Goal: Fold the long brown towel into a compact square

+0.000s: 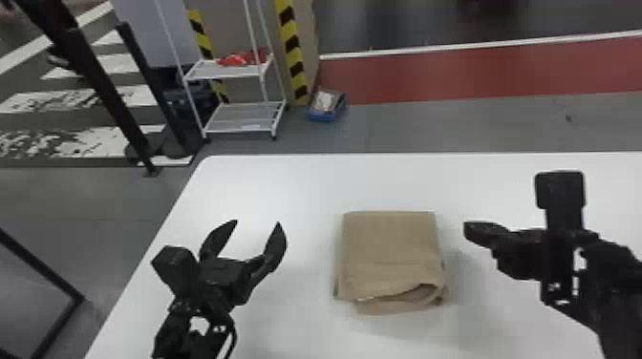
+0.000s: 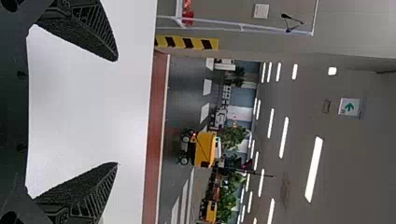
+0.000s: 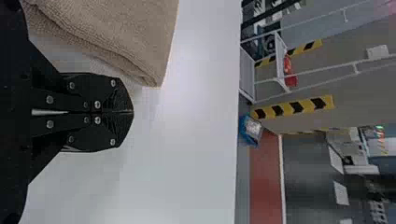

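Note:
The brown towel lies folded into a squarish, layered bundle on the white table, its near edge slightly loose and gaping at the near right corner. To its left, apart from it, my left gripper stands with its fingers spread and nothing between them; the left wrist view has the gripper likewise wide apart. My right gripper is to the right of the towel, not touching it. In the right wrist view the fingertips of the gripper meet with nothing held, beside the towel.
The white table extends around the towel, its left edge running beneath the left arm. Beyond it on the floor stand a white wire rack and a blue box. Black posts rise at the far left.

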`<state>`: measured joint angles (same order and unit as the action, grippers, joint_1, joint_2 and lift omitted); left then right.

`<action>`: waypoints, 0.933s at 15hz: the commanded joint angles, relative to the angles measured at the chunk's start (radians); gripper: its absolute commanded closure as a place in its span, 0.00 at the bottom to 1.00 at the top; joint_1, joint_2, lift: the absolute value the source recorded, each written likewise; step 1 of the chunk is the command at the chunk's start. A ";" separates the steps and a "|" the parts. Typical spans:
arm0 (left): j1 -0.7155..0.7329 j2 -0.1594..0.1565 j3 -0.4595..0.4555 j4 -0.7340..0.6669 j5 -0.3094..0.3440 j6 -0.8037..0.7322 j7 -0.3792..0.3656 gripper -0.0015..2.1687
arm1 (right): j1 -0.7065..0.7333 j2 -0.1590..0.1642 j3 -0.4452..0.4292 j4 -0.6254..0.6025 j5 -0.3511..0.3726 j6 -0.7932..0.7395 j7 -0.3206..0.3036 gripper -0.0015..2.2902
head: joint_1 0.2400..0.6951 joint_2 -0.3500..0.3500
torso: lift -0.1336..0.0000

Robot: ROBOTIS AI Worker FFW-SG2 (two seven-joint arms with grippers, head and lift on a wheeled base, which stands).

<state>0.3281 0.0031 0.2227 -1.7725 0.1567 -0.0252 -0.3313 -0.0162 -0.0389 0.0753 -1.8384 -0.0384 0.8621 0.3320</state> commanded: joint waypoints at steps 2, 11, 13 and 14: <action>-0.001 -0.006 -0.010 -0.002 0.000 0.000 -0.003 0.04 | 0.209 -0.012 -0.031 -0.219 0.002 -0.225 -0.091 0.04 | 1.00 0.74 | 0.12; 0.062 -0.006 -0.043 -0.039 -0.002 -0.037 0.005 0.04 | 0.593 -0.021 -0.017 -0.242 -0.001 -0.915 -0.278 0.02 | 1.00 0.65 | 0.12; 0.100 -0.006 -0.042 -0.067 0.000 -0.068 0.015 0.04 | 0.598 -0.022 -0.019 -0.220 -0.012 -0.915 -0.284 0.02 | 1.00 0.64 | 0.12; 0.106 -0.006 -0.040 -0.070 0.000 -0.089 0.023 0.04 | 0.599 -0.029 -0.020 -0.213 -0.017 -0.915 -0.300 0.02 | 1.00 0.64 | 0.12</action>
<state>0.4175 0.0031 0.1809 -1.8311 0.1554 -0.0870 -0.3135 0.5796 -0.0616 0.0571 -2.0650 -0.0474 -0.0496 0.0421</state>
